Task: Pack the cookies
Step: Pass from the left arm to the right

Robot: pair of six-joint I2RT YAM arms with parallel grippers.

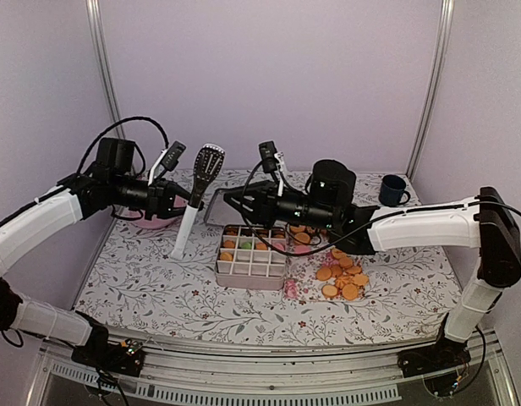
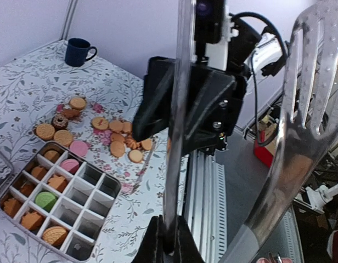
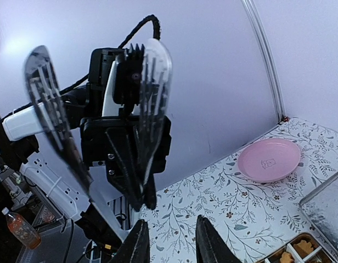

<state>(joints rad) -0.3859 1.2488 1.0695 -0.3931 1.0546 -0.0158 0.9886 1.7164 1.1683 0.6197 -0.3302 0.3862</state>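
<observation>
Handover seems the step in hand. The left gripper (image 2: 168,240) is clamped on the white-handled slotted tongs (image 1: 211,162), held upright left of the pale divided tray (image 1: 251,271). The right gripper (image 3: 170,235), fingers apart and empty, should approach squarely and close on the handle. Loose small round golden cookies (image 1: 341,276) lie right of the tray.

I see the floral-print counter (image 1: 396,288). Directly on it: a gridded box (image 1: 250,271) mid-counter and loose cookies (image 1: 341,275) scattered just right of it, mostly orange, one pink by the box's right side. Pink plate (image 3: 269,160) far left, dark mug (image 1: 393,189) far-right corner, metal tray (image 3: 325,203) just behind the box.
</observation>
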